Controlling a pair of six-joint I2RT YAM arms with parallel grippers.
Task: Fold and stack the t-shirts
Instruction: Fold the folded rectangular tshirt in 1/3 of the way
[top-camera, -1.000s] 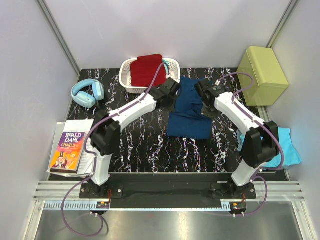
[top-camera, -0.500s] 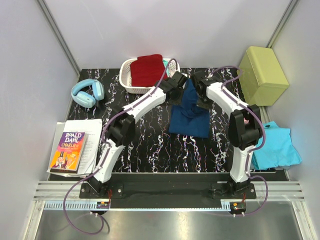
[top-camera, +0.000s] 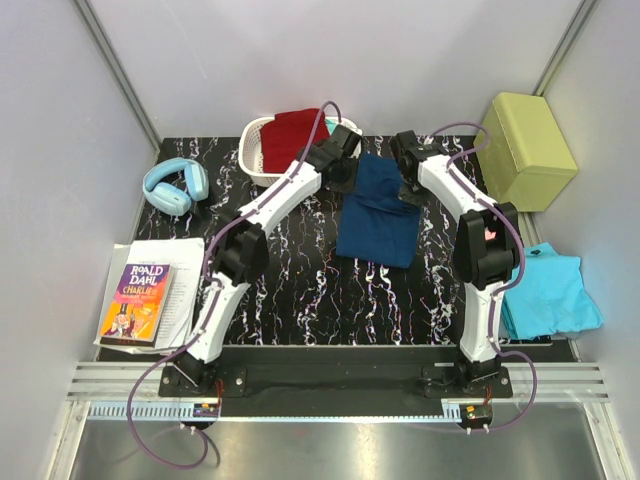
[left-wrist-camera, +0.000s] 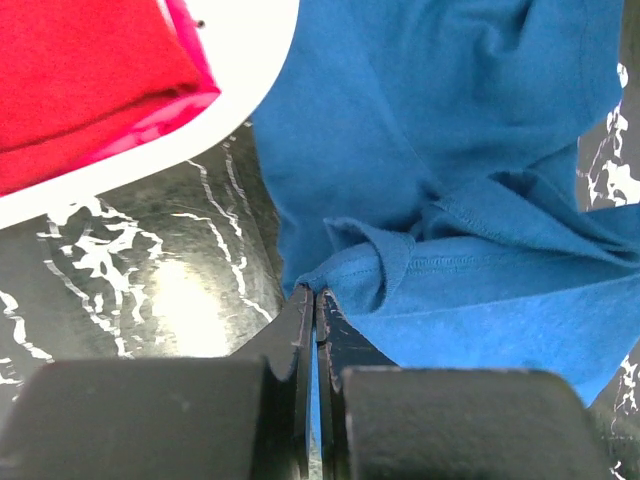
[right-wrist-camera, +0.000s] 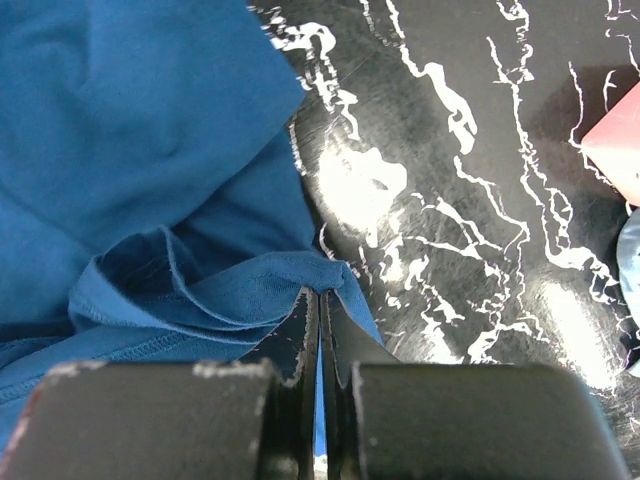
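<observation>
The navy blue t-shirt (top-camera: 378, 210) lies partly folded on the black marbled table, its middle raised. My left gripper (top-camera: 347, 172) is shut on its far left edge; in the left wrist view the cloth (left-wrist-camera: 450, 200) is pinched between the fingertips (left-wrist-camera: 303, 310). My right gripper (top-camera: 405, 180) is shut on its far right edge; in the right wrist view the cloth (right-wrist-camera: 150, 170) is bunched at the fingertips (right-wrist-camera: 306, 305). A dark red t-shirt (top-camera: 293, 138) lies in the white basket (top-camera: 252, 160). A turquoise t-shirt (top-camera: 552, 295) lies folded at the right edge.
A yellow-green box (top-camera: 525, 137) stands at the back right. Light blue headphones (top-camera: 175, 186) lie at the left. A Roald Dahl book (top-camera: 137, 302) on papers lies at the front left. The enclosure walls stand close around the table.
Both grippers have carried the navy shirt's edge toward the far side of the table. The arms are stretched further back, and the shirt now lies flatter and longer.
</observation>
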